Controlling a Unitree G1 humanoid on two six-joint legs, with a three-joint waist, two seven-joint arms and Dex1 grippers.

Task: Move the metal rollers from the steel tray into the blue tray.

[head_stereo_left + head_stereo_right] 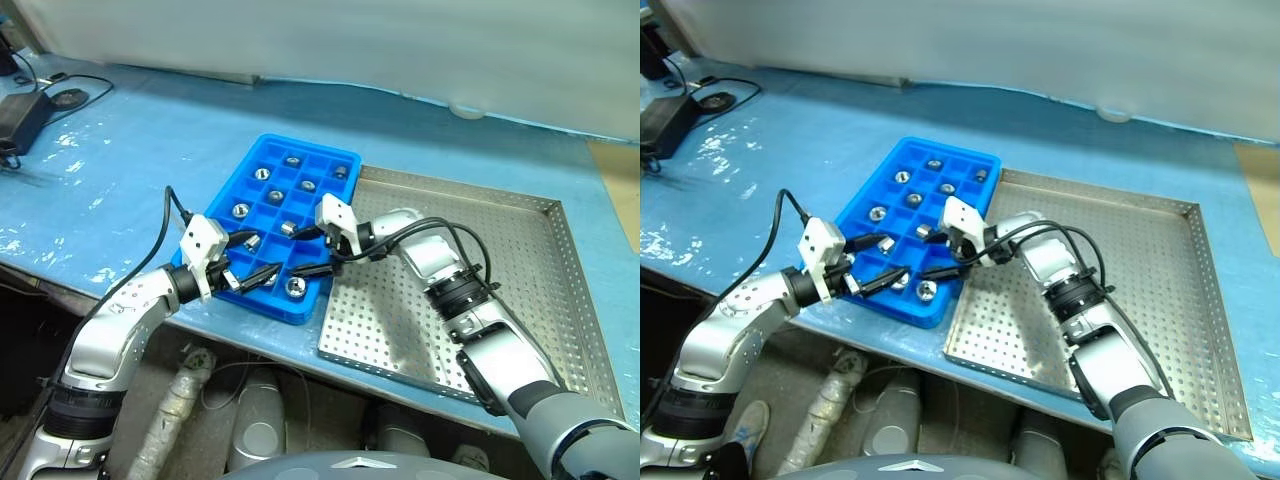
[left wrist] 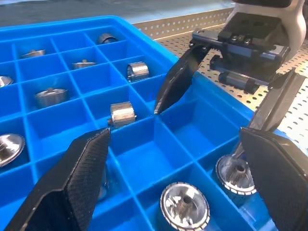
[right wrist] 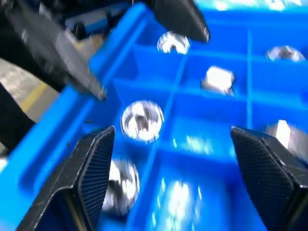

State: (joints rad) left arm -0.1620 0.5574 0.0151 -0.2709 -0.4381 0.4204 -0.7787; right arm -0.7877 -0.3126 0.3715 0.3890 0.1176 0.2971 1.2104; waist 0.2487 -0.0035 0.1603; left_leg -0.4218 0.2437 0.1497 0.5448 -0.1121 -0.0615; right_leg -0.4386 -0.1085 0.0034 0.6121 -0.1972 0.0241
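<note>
- metal rollers (image 1: 294, 288): about ten visible, all inside compartments of the blue tray; some may be hidden behind the grippers
- blue tray (image 1: 222, 199): one
- steel tray (image 1: 520, 260): one, no rollers visible on its floor
- grippers: two, left gripper (image 1: 250, 257) and right gripper (image 1: 313, 251)

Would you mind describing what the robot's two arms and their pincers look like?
Both arms are silver-grey metal segments joined by black rings. Each ends in a white block at the wrist with a thin black cable looping back along the arm. The left pincer and right pincer each have two black tapering fingers; the left wrist view shows the inner pads with a fine woven texture.
</note>
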